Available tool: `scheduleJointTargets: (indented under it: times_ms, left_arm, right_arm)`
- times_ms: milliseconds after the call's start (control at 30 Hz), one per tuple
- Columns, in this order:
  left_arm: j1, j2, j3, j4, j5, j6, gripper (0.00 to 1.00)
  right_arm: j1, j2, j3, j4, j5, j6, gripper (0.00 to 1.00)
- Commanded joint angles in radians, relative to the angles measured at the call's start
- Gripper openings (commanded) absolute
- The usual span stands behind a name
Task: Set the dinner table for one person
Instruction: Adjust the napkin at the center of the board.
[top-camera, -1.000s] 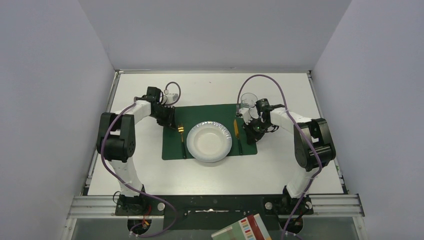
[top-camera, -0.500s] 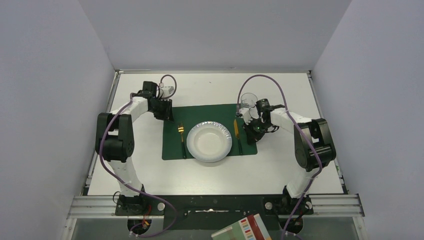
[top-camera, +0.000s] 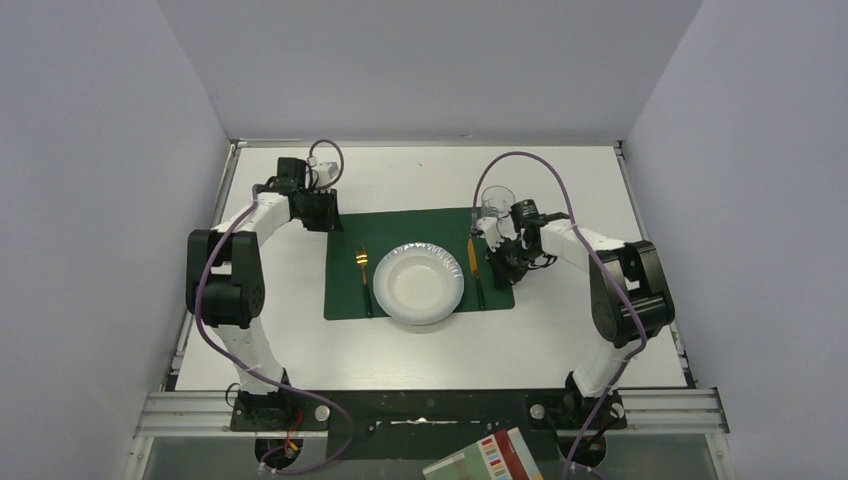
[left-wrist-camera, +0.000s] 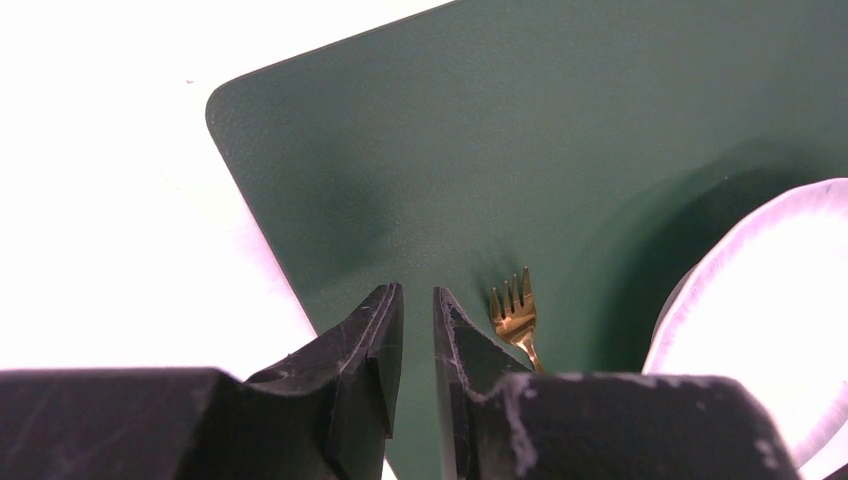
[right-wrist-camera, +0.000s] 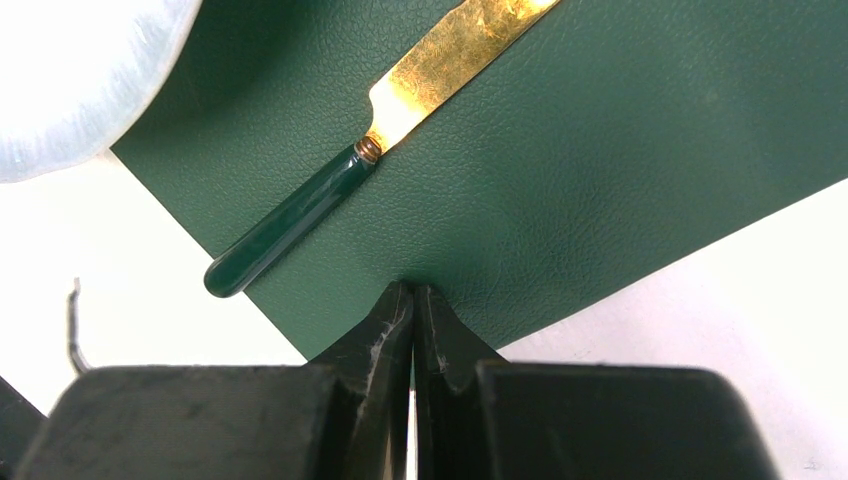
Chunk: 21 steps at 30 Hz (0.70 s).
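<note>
The white dinner table (top-camera: 560, 330) carries a dark green placemat (top-camera: 400, 225). On the mat a white plate (top-camera: 418, 284) sits between a gold fork (top-camera: 364, 278) on its left and a gold knife with a green handle (top-camera: 475, 268) on its right. A clear glass (top-camera: 495, 203) stands at the mat's far right corner. My left gripper (top-camera: 322, 214) hovers over the mat's far left corner, open by a narrow gap and holding nothing (left-wrist-camera: 418, 290), with the fork's tines (left-wrist-camera: 513, 308) just to its right. My right gripper (top-camera: 503, 262) is shut, its tips pressed on the mat (right-wrist-camera: 413, 287) close to the knife's handle (right-wrist-camera: 290, 220).
Grey walls close in the table on three sides, and a thin metal rim (top-camera: 228, 200) runs along its left edge. A metal rail (top-camera: 430, 410) with both arm bases crosses the near edge. A book (top-camera: 485, 460) lies below it.
My left gripper has drawn back from the fork toward the mat's far left corner, and its jaws have parted slightly. The fork stays on the mat. The right arm has barely moved.
</note>
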Motion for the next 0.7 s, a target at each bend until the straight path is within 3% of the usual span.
scheduleJointTargets:
  times_ms: [0, 667]
  left_arm:
    - [0.012, -0.044, 0.042, 0.05, 0.005, -0.022, 0.17]
    - [0.017, -0.029, 0.034, 0.059, 0.022, -0.037, 0.17]
  right_arm:
    - [0.022, -0.009, -0.042, -0.043, -0.001, 0.007, 0.0]
    - [0.031, -0.067, -0.085, -0.044, -0.021, 0.04, 0.0]
